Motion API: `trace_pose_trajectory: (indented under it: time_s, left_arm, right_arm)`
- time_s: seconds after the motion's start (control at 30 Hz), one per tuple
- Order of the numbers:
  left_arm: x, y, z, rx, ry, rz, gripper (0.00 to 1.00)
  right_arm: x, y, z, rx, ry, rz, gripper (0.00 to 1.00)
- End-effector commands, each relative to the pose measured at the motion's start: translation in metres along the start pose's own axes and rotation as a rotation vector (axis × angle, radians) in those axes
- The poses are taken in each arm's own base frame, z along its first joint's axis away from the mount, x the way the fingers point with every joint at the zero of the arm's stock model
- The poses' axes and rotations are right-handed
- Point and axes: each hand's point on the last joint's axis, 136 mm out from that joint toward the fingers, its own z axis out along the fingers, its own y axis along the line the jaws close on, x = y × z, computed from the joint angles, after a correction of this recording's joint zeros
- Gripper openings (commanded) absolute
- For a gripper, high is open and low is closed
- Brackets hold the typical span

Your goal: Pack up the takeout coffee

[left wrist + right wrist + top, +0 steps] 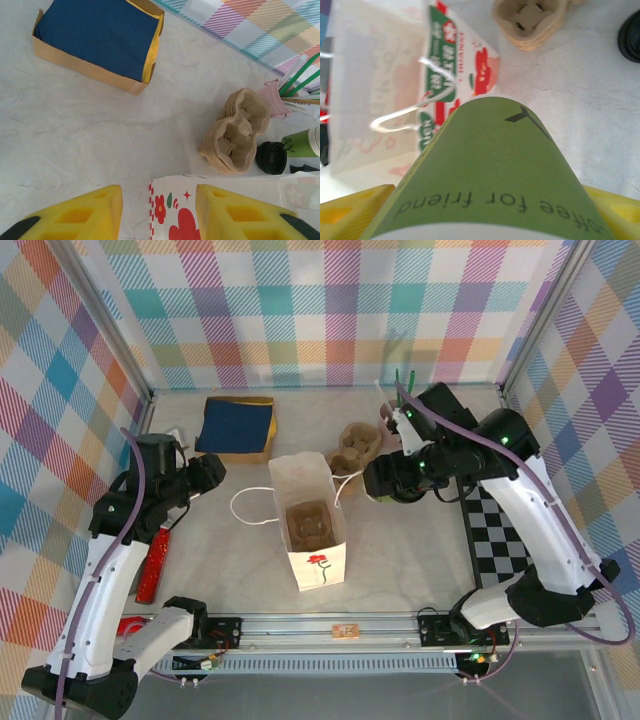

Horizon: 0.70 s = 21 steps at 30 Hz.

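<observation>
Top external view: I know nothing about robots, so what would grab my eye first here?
A white paper bag with a red flower stands open mid-table, with a brown cardboard tray inside it. Just right of it, the right end effector grips a green paper cup printed "coffee for friend". At the back left sits a box filled with something dark blue.

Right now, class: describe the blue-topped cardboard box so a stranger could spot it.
Find the white paper bag standing open mid-table. Behind it to the left, near the back wall, lies a shallow tan cardboard box. It is square with a dark blue top edged in yellow, unlike the rounded brown pulp cup carriers beside it.
</observation>
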Motion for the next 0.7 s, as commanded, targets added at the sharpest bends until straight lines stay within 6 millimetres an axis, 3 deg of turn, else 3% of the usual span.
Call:
trace_pose_trajectory:
  time_s: [0.0, 0.17, 0.5, 0.67]
  left_arm:
    - [-0.009, -0.005, -0.004, 0.031, -0.036, 0.013, 0.43]
    - [-0.014, -0.01, -0.013, 0.048, -0.058, 0.009, 0.43]
    - [-0.013, -0.01, -0.014, 0.053, -0.052, 0.014, 0.43]
    - [-0.014, -0.035, -0.013, 0.2, -0.062, 0.036, 0.51]
  right_arm:
    - [0.017, 0.012, -0.008, -0.008, 0.082, -0.074, 0.42]
    - [0.012, 0.04, -0.02, -0.047, 0.072, -0.16, 0.38]
    - [0.017, 0.078, -0.018, -0.124, 0.084, -0.258, 0.38]
    - [0.016, 0.103, -0.003, -0.146, 0.108, -0.294, 0.38]
